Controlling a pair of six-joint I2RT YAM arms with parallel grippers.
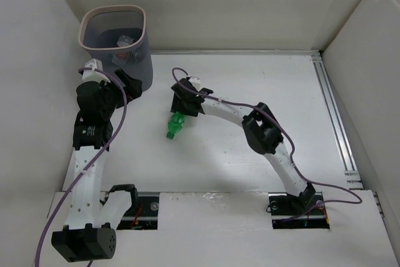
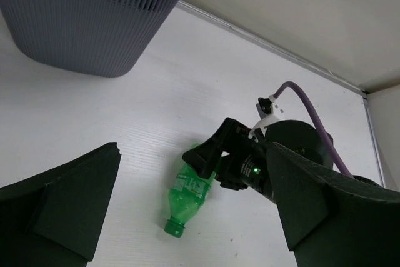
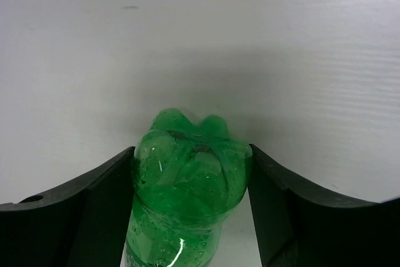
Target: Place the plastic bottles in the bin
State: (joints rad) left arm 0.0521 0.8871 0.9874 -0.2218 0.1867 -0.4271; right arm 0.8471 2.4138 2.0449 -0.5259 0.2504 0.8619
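One green bottle (image 1: 175,127) lies on its side near the middle of the table (image 1: 262,79), well apart from the bin (image 1: 113,9) in the far left corner. Some clear bottles (image 1: 125,42) show inside the bin. Our right gripper (image 1: 182,112) has its fingers pressed against either side of the green bottle's base, with the cap end pointing towards the near edge. Our left gripper (image 1: 131,85) hangs just beside the bin, fingers wide apart and holding nothing.

We judge the grip to be the weak point. It sits at the very end of the bottle, on a lobed, rounded base of thin, glossy plastic. On lifting, the long free end could swing down or the base could squirt out from between the flat dark pads. A hard squeeze might buckle the wall. The slatted grey bin looks light, so a dangling neck catching its pale rim could tip it. Our left arm also crowds the approach.
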